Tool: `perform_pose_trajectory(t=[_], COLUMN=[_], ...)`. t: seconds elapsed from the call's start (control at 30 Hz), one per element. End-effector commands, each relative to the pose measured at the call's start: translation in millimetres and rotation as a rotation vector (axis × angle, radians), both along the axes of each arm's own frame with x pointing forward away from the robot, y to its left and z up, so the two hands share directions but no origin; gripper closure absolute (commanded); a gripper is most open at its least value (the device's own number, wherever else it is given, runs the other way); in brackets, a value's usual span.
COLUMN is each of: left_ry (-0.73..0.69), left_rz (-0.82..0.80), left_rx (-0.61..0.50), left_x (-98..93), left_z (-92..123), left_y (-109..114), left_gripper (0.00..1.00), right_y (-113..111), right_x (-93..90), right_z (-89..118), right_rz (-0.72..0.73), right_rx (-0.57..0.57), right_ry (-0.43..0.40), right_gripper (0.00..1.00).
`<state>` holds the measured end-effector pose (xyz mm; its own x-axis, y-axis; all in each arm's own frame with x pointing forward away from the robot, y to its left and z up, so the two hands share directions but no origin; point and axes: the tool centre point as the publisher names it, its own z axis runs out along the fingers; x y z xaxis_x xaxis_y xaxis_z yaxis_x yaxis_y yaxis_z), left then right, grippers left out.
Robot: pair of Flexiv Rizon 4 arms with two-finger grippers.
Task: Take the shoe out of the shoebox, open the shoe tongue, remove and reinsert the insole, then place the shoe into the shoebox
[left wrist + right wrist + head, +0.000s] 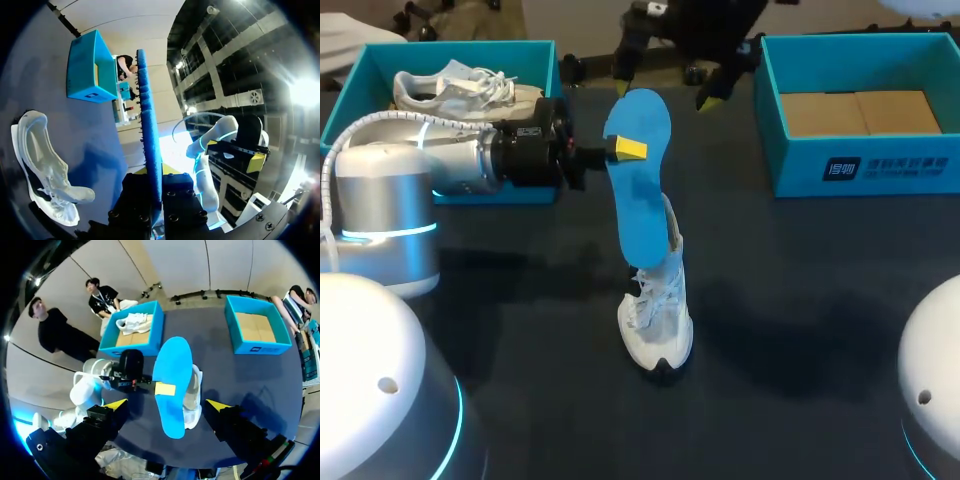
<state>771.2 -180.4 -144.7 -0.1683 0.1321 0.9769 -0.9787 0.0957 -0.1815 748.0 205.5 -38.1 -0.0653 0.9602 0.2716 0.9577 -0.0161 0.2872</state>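
The left gripper (625,150) (156,175) is clamping the blue insole (642,200) (149,115) (175,360) and holding it roughly flat above the middle of the table (800,300). Only one of its yellow tips is showing in the head view, as the other is hiding behind the insole. In its own wrist view the insole is running edge-on between the fingers. The white shoe (658,320) (42,165) (192,395) is sitting on the table's middle, a little toward the near edge, with its opening gaping. The insole is covering its far end, so I cannot tell whether the insole's near tip is touching it. The right gripper (666,95) (167,404) is hanging over the far edge with its fingers spread wide and nothing between them. From the head view its dark body is getting lost against the background and is partly cut off. The left shoebox (460,47) (155,327) is sitting at the far left corner with a second shoe (460,90) (135,322) lying inside, and the left arm is blocking its near wall. The right shoebox (800,150) (82,65) (232,327) is sitting at the far right corner, showing a cardboard liner (865,112) on its floor. A label (890,167) in white print is showing on its near wall, too small for me to make out.
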Motion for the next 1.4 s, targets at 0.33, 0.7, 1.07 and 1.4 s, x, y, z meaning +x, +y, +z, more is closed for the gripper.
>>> perform_pose_trajectory(t=[0.33, 0.7, 1.07, 1.4], left_ry=[-0.001, -0.001, -0.001, -0.001], left_rz=[0.002, 0.002, 0.002, 0.002], left_rx=[-0.001, -0.001, -0.001, -0.001], left_x=[-0.8, -0.8, -0.8, -0.8], left_z=[-1, -1, -1, -1], left_y=[0, 0, 0, 0], left_gripper=[1.0, 1.0, 1.0, 1.0], right_y=[17, 25, 25, 25], right_x=[0.1, -0.9, -1.0, -6.0], right_z=[-5, -13, -13, -19], right_rz=[-0.079, -0.077, -0.069, -0.121], right_rx=[-0.199, -0.219, -0.223, -0.207], right_ry=[0.007, 0.02, 0.023, 0.02], right_gripper=[0.0, 0.0, 0.0, 0.0])
